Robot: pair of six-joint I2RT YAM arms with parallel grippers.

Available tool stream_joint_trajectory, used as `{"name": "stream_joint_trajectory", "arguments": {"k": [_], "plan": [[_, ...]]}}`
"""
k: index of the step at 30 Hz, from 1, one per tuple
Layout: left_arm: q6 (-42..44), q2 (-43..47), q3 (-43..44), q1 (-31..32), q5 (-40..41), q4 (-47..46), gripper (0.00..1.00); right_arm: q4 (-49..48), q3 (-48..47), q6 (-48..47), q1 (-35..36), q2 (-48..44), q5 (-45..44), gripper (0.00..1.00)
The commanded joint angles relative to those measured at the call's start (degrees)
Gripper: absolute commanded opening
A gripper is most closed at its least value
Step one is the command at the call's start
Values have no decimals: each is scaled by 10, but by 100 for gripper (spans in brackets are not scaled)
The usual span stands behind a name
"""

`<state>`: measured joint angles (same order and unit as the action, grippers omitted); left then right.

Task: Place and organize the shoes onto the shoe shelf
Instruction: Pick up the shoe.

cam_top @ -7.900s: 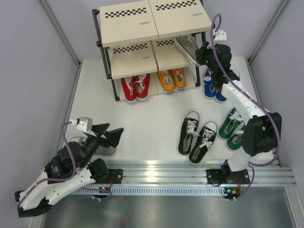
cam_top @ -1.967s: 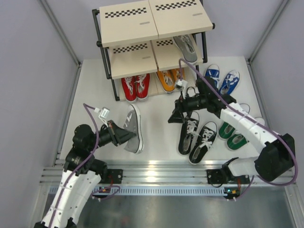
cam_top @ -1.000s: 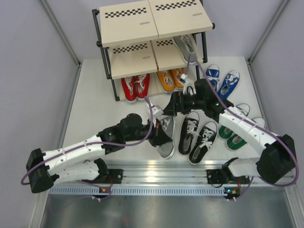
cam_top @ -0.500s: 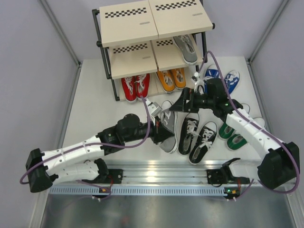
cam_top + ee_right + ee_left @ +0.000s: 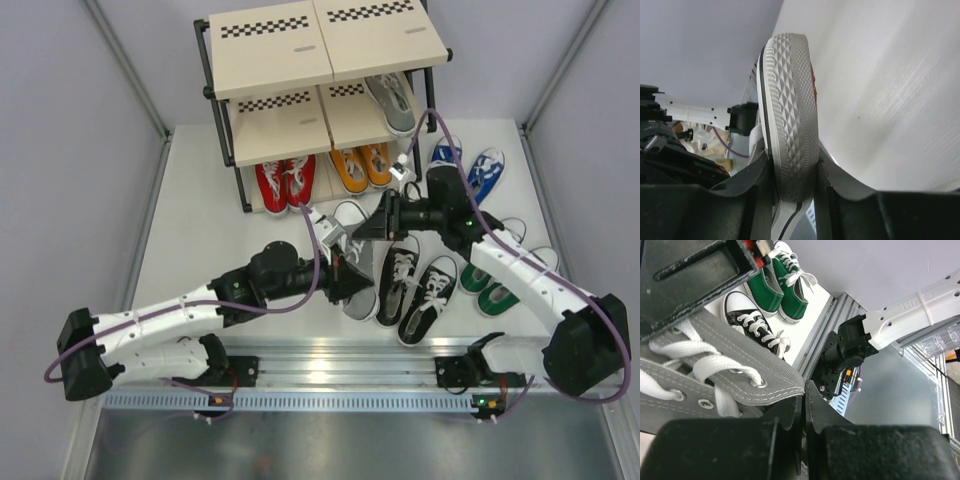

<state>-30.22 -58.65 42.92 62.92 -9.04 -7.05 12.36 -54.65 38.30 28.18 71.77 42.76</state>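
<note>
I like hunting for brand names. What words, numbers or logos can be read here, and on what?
None reads clearly.
Raised lettering on the white arm link, left wrist view: too faint to read.
Small marks on the shoe shelf boards: too small.
On the grey shoe: none.

No text reads cleanly. White plastic arm segment (image 5: 920, 297): raised lettering, upside down and angled, not legible. Black-framed three-tier shoe rack with beige boards (image 5: 265, 65): 1 small dark mark on each of the 2 top boards, too small to read. Grey canvas sneaker (image 5: 790, 115): red-orange speck beside its white diamond-tread sole, unreadable.
</note>
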Motion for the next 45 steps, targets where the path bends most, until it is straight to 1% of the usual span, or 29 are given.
{"name": "stream_joint_trajectory", "arguments": {"k": [1,3,4,7,8,9,10,12,13,14,15,16,17,18,19,20,21,23,24,27,32,35,36,39,40,42,43,44,45], "plan": [[-6,18,-10,-2,37,-107,0,-89,20,-51,-10,-37,77,10],[-15,24,-23,-2,33,-107,23,-95,30,-90,-28,-51,92,0],[-26,35,-32,-2,32,-107,37,-98,31,-153,-32,-60,135,0],[-38,83,-72,-2,32,-106,73,-89,46,-233,-48,-85,157,0],[-42,98,-96,-2,32,-106,78,-89,51,-249,-51,-90,161,0],[-43,117,-106,-2,34,-105,82,-89,60,-262,-53,-96,166,0],[-41,155,-114,-2,42,-99,83,-91,64,-290,-57,-105,187,0],[-34,198,-132,-2,66,-50,86,-54,58,-337,-59,-107,214,0],[-18,235,-135,-2,84,-31,88,-45,56,-376,-59,-105,225,0],[-6,251,-138,-2,84,-15,89,-26,52,-416,-59,-101,244,0],[6,266,-145,-2,102,4,89,17,40,-440,-55,-95,257,0],[20,288,-149,-2,106,6,90,41,34,-492,-51,-79,266,0],[26,296,-152,-2,111,6,90,71,27,-525,-45,-72,266,0],[31,300,-154,-2,112,5,91,132,11,-563,-27,-65,261,0],[35,299,-154,-2,111,-1,90,157,3,-616,-17,-49,261,0],[38,293,-153,-3,104,-6,91,180,-4,-642,-6,-42,263,0],[41,277,-152,-3,99,-13,91,203,-12,-658,13,-30,258,0],[42,254,-148,-3,93,-39,91,224,-21,-692,30,-24,254,0],[44,231,-146,-3,73,-48,91,236,-30,-704,42,-17,254,0],[51,191,-143,-3,48,-73,91,256,-41,-727,49,-8,268,0],[59,166,-157,-3,30,-106,90,277,-41,-754,54,-4,280,0],[54,161,-165,-3,22,-138,87,282,-41,-763,63,4,276,0],[51,158,-165,-3,24,-142,85,283,-42,-764,65,8,274,0],[39,145,-167,-3,23,-159,74,290,-48,-772,71,16,270,0],[35,142,-168,-3,24,-163,67,291,-49,-773,71,19,270,0],[24,130,-172,-3,23,-172,60,293,-51,-777,73,20,271,0],[20,127,-177,-3,22,-180,52,293,-52,-777,73,20,270,0],[16,124,-180,-3,29,-181,40,293,-52,-777,73,19,269,0],[8,122,-182,-3,30,-184,33,295,-51,-780,73,18,268,0]]}}
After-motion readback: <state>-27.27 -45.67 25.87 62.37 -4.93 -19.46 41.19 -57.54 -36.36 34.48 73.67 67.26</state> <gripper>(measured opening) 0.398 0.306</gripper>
